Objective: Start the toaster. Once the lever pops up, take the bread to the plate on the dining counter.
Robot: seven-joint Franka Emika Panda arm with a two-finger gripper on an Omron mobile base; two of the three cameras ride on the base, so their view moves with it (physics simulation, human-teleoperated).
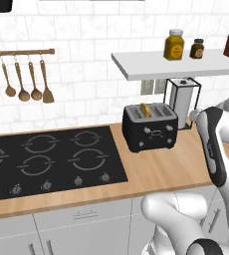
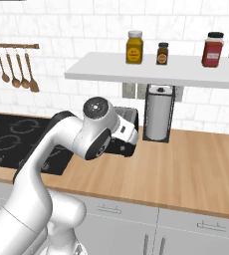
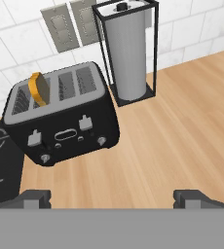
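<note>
Black and boxy, the four-slot toaster sat on the wood wall counter beside the cooktop, ahead and left of the wide-open gripper, long side facing it. Its two silver levers fronted the jaws; a yellowish-tan bread slice stood in a left slot.

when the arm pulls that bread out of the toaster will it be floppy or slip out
The bread looks thin and rounded, so probably stiff and light. It stands upright in a slot of the toaster, so it may snag if pulled askew. Its thinness suggests that a hard pinch could crack it.
</note>
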